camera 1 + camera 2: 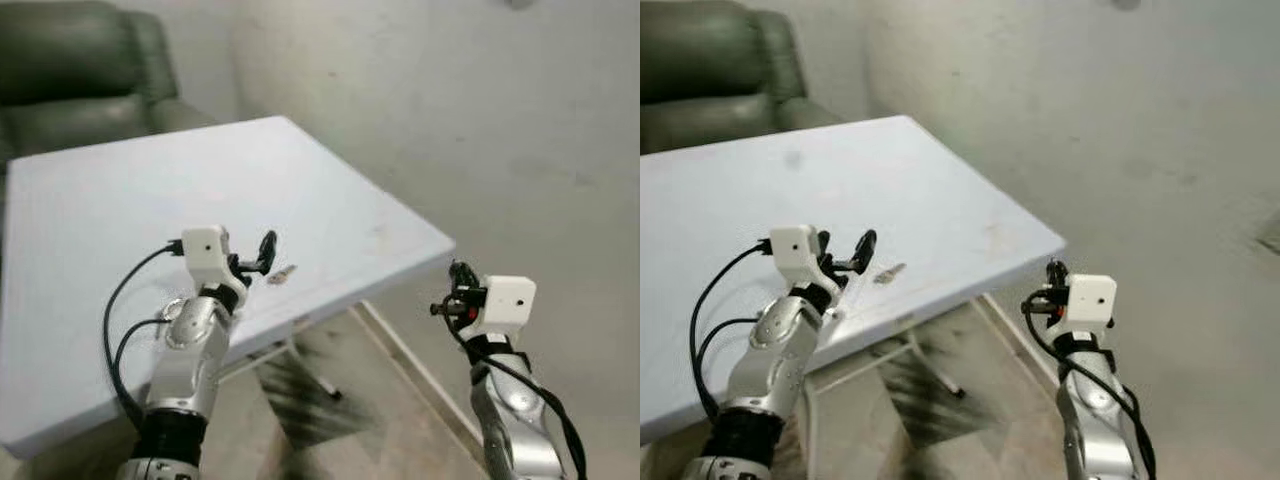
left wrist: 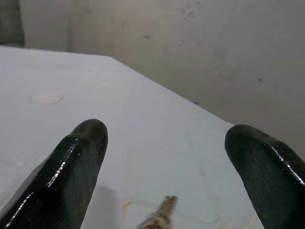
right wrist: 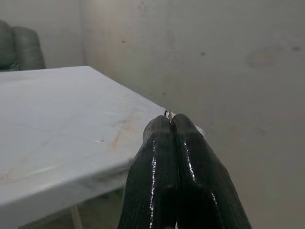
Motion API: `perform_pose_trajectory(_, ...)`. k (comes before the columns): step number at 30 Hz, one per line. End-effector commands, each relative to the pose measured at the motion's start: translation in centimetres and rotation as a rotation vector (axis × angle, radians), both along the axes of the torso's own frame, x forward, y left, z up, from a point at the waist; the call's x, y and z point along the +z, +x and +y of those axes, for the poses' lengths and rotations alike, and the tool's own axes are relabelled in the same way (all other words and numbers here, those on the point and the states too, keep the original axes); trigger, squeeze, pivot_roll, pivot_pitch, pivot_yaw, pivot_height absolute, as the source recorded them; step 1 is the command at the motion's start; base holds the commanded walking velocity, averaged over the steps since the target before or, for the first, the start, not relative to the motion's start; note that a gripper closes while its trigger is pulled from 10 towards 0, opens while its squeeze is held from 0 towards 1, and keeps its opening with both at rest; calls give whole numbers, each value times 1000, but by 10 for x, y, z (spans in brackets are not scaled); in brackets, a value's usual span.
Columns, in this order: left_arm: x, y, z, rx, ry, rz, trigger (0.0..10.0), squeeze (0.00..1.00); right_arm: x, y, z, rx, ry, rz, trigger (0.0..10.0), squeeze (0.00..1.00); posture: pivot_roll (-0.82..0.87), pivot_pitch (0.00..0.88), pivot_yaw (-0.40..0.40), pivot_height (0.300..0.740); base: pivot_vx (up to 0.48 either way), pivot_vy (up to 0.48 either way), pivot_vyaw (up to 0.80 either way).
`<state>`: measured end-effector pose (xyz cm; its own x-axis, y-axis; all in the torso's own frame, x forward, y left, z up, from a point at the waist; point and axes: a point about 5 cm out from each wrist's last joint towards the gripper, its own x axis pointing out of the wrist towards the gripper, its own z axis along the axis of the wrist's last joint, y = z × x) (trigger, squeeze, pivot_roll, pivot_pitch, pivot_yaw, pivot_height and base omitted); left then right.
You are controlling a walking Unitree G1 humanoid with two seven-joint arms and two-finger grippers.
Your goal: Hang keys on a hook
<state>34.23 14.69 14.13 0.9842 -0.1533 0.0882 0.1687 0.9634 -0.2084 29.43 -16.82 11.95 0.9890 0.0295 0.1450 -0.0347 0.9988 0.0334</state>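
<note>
A small brass-coloured key (image 1: 282, 273) lies on the white table (image 1: 120, 200) near its front edge, and its tip (image 2: 159, 217) pokes in low in the left wrist view. My left gripper (image 1: 262, 255) hovers well above the table beside the key. It is open, its two black fingers (image 2: 76, 162) spread wide with nothing between them. My right gripper (image 1: 458, 280) is raised off the table's right corner, in front of the wall. Its fingers (image 3: 162, 157) are pressed shut, and a tiny metal ring (image 3: 168, 114) peeks out at the tips.
A dark green armchair (image 1: 80, 70) stands behind the table at the far left. A plain stained wall (image 1: 480, 120) runs along the right. Table legs (image 1: 290, 365) and bare floor (image 1: 330, 420) show below the table's front edge.
</note>
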Motion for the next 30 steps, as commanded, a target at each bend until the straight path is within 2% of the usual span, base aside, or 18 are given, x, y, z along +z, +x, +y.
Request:
perform_pose_trajectory(1,1,1,-4,-12,-6,0,10000,0,3,3,-3,-6,-16,-4,10000,0,6,0,-24,740,0,0,-744)
perform_pose_trajectory(18,0,-1,-7,-22,-1,-14,10000,0,1,1,-3,9,-42,3,10000,0,-2,0,-32,740,0,0,-738)
perform_pose_trajectory(21,-2,0,-8,-31,-13,9,10000,0,1,0,-3,10,-43,4,10000,0,-3,0,-33,740,0,0,-738)
perform_pose_trajectory(24,-4,1,-8,-30,-13,18,10000,0,0,0,-3,10,-43,7,10000,0,-1,0,-33,740,0,480,-738)
perform_pose_trajectory(30,-4,0,-8,-11,7,19,10000,0,-1,-1,-1,14,-40,13,10000,0,1,0,-36,740,0,0,-738)
